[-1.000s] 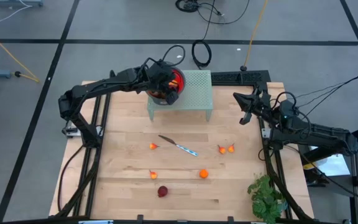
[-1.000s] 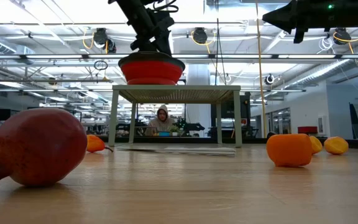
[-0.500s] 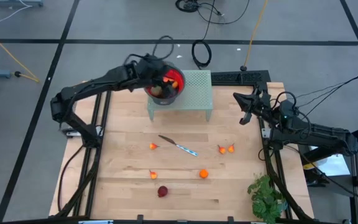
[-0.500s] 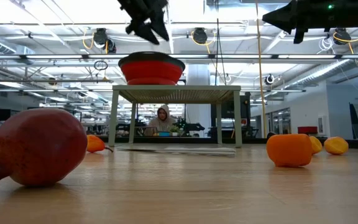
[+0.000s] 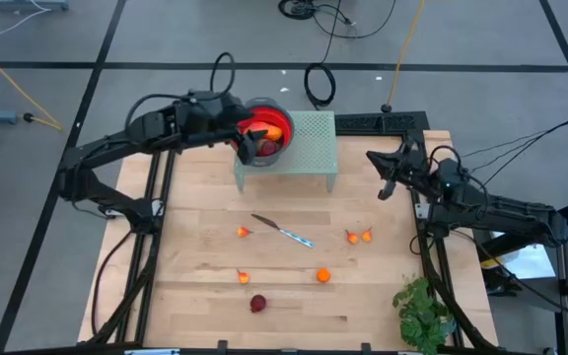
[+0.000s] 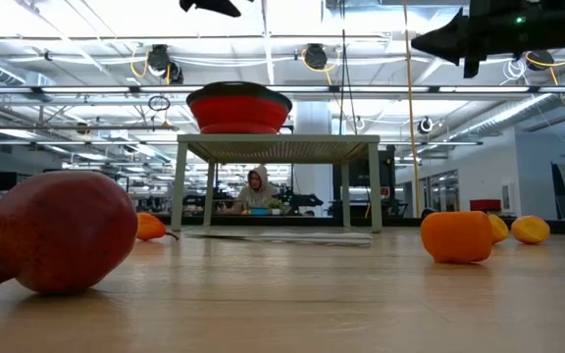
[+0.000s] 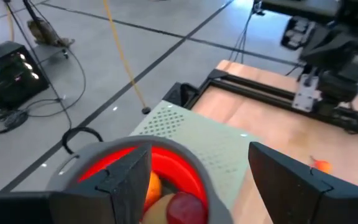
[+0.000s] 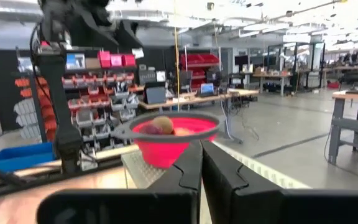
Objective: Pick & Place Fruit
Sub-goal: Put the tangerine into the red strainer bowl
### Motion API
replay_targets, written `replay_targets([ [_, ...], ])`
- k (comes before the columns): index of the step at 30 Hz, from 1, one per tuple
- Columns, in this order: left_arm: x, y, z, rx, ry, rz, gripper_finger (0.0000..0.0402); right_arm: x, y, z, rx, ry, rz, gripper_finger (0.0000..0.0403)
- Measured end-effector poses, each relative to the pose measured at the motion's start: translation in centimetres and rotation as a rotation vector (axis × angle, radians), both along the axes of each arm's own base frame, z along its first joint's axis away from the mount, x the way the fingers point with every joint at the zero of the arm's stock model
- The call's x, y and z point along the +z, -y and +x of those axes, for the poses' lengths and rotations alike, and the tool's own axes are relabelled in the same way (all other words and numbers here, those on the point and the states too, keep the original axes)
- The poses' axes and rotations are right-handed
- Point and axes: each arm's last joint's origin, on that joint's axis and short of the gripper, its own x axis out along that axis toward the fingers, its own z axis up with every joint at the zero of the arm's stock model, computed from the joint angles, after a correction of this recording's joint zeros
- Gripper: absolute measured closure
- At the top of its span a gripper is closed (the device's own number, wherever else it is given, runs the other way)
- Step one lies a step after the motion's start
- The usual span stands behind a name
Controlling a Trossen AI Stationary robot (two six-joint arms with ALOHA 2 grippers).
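left gripper (image 7: 194, 180) apart over bowl (image 5: 263, 135) | right gripper (image 8: 201, 171) together | fruit (image 5: 265, 132) in bowl partly hidden

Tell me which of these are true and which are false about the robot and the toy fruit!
1. The red bowl sits on top of the little green stand. True.
2. The bowl is empty. False: fruit pieces lie inside it.
3. The left gripper is at the bowl with its jaws open. True.
4. The silver knife is in the bowl. False: it lies on the wooden table.
5. The right gripper holds an orange fruit. False: its jaws are shut on nothing.
6. A dark red fruit lies on the table. True.
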Motion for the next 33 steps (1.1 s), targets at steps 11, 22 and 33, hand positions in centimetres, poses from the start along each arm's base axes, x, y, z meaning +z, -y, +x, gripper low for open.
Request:
replay_targets([
  [11, -0.7, 2.2, -0.3, -0.041, -0.065, -0.087, 0.0228, -1.0, 0.0, 0.1, 0.008, -0.084, 0.054, 0.0401],
  [22, -1.0, 5.5, 0.0, -0.146, -0.098, -0.118, 0.0372, -3.2, -0.2, 0.4, 0.109, -0.11, 0.073, 0.0402],
  [33, -4.1, 8.1, 0.7, -0.165, -0.084, -0.183, 0.0384, -6.0, -0.8, 0.4, 0.186, -0.011, 0.107, 0.0403],
])
